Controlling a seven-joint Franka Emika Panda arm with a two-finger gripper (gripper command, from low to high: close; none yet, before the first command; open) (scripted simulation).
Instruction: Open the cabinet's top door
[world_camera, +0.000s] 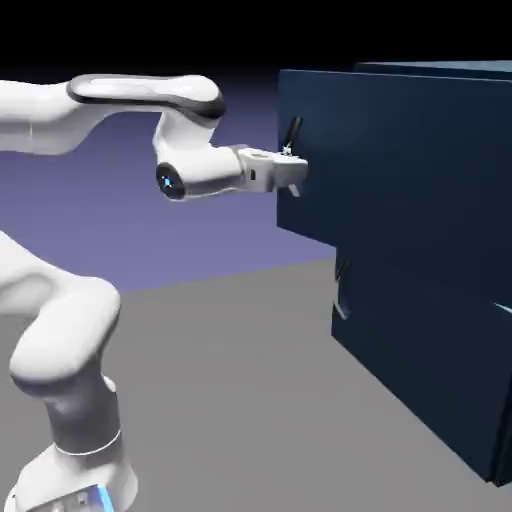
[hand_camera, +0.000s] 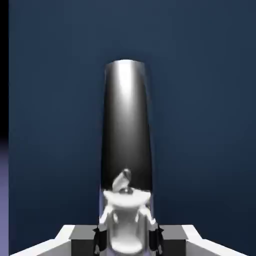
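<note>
Gripping is being done at the upright handle near the outer edge of the top door, which sits above the lower door; the gripper is closed on it. The panel looks stiff and broad, the bar smooth and possibly slippery, so a firm mid-bar hold seems best kept.

Dark blue top door, upright, its short dark bar handle vertical.

The white arm reached over to the blue cabinet, its claw at the top door's handle, with another handle lower down
</note>
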